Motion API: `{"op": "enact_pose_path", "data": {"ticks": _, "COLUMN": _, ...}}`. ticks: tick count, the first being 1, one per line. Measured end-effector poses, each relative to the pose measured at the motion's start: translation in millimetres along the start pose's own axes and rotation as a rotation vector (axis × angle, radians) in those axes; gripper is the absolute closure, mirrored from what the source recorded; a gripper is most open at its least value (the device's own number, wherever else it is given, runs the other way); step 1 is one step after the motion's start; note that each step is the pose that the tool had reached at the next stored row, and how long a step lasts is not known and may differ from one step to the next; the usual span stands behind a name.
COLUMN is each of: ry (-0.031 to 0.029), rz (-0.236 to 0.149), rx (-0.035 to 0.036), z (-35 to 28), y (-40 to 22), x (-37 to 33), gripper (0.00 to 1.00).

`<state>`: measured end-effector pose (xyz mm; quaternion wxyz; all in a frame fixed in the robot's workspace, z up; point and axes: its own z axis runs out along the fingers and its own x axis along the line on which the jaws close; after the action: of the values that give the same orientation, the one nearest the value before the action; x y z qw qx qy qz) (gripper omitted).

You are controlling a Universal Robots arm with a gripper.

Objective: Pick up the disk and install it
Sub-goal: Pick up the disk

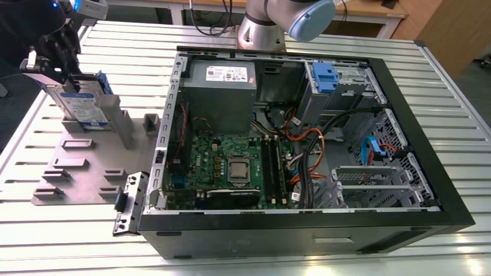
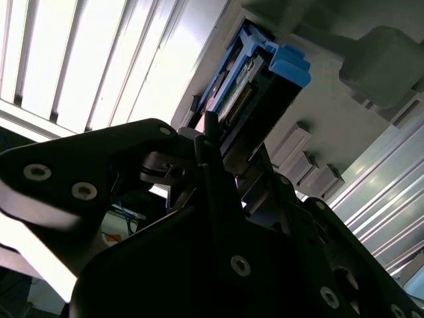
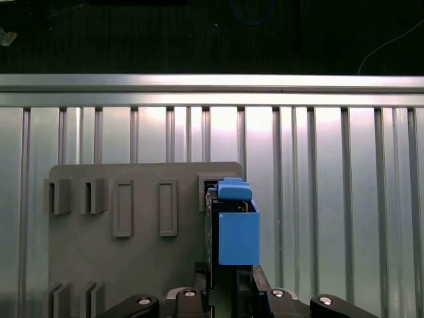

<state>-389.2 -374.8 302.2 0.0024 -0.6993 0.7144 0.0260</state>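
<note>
Gripper (image 1: 63,85) clamped on disk (image 1: 83,106) top edge. Disk stands upright directly beneath, lower edge at holder plate (image 1: 84,167) slot, which likely keeps top graspable. Open computer case (image 1: 307,236) well aside.

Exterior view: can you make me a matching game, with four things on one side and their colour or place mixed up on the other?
Things:
1. disk
2. power supply
3. circuit board
4. computer case

Colour or place:
A. green
B. black, with its side open
C. grey with a white sticker
D. standing upright on the grey plate

Pairs: 1-D, 2-C, 3-A, 4-B
</note>
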Motion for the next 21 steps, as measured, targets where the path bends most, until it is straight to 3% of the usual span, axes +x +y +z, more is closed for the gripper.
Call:
{"op": "enact_pose_path", "data": {"ticks": 8, "ry": 0.0004, "rz": 0.0, "rx": 0.0001, "z": -3.5, "y": 0.1, "x": -0.1, "gripper": 0.65}}
{"op": "enact_pose_path", "data": {"ticks": 14, "ry": 0.0005, "rz": 0.0, "rx": 0.0, "z": -11.0, "y": 0.4, "x": -0.5, "gripper": 0.65}}
{"op": "enact_pose_path", "data": {"ticks": 21, "ry": 0.0005, "rz": 0.0, "rx": 0.0001, "z": -11.9, "y": 0.4, "x": -0.5, "gripper": 0.65}}
